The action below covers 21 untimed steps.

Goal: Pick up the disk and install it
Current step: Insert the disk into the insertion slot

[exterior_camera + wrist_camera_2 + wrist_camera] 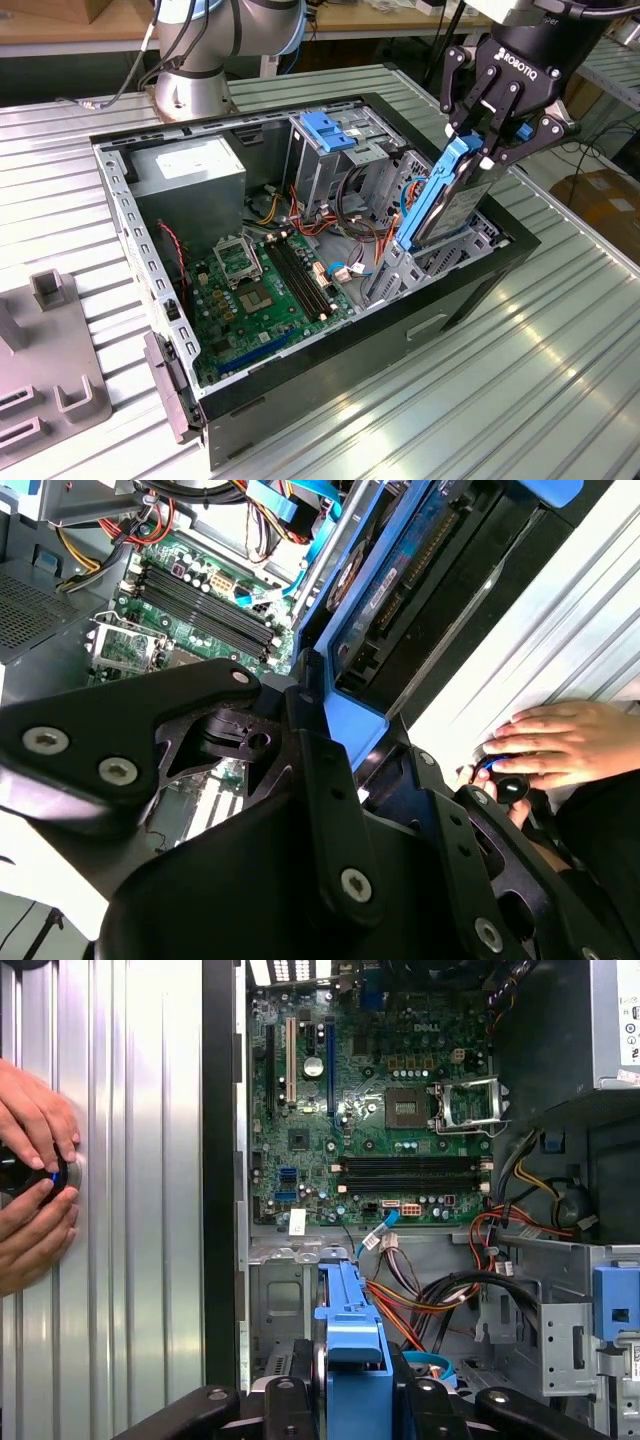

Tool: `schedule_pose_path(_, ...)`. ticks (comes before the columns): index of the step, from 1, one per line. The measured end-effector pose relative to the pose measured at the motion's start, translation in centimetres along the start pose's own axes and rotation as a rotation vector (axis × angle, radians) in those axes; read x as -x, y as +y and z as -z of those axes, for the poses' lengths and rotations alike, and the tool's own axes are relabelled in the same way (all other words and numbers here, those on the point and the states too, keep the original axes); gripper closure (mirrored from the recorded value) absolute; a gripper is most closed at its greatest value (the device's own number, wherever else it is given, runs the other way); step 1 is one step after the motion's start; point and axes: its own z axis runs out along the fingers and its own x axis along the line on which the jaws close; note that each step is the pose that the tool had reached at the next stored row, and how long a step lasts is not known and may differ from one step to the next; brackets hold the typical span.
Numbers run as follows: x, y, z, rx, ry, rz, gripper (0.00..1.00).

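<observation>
Exterior view: the black pincer (480, 148) clamps the top edge of the disk (455, 205), which leans tilted with its lower end inside the drive bay (415, 268) of the open computer case (330, 385) on the ribbed table (530, 400).

A ribbed, silvery metal table (520, 380) carries everything. An open black computer case (300, 380) lies on its side near the middle, open face up. At the exterior view's left, a grey fixture plate (50, 385) with upright blocks rests on the slats. The arm's round base (190, 95) stands behind the case. In the first wrist view, a person's hands (35, 1120) rest around a small black object (20, 1175) on the table beside the case
</observation>
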Motion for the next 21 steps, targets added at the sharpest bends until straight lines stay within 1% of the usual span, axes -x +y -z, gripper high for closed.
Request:
schedule_pose_path(3,0.00,-0.01,-0.05,-0.0010,-0.0001,0.000,0.63)
schedule_pose_path(7,0.00,0.00,-0.10,-0.0056,0.0000,0.000,0.63)
schedule_pose_path(8,0.00,0.00,-0.11,-0.0086,-0.0002,0.000,0.63)
schedule_pose_path(9,0.00,0.01,-0.11,-0.0169,-0.0004,0.000,0.63)
schedule_pose_path(10,0.00,0.02,-0.10,-0.0215,-0.0004,0.000,0.63)
schedule_pose_path(11,0.00,0.02,-0.10,-0.0228,-0.0004,0.000,0.63)
schedule_pose_path(15,0.00,0.01,-0.10,-0.0229,-0.0005,0.000,0.63)
schedule_pose_path(17,0.01,-0.05,-0.08,-0.0211,-0.0004,0.000,0.63)
schedule_pose_path(21,0.01,-0.17,-0.07,-0.0147,-0.0005,0.000,0.63)
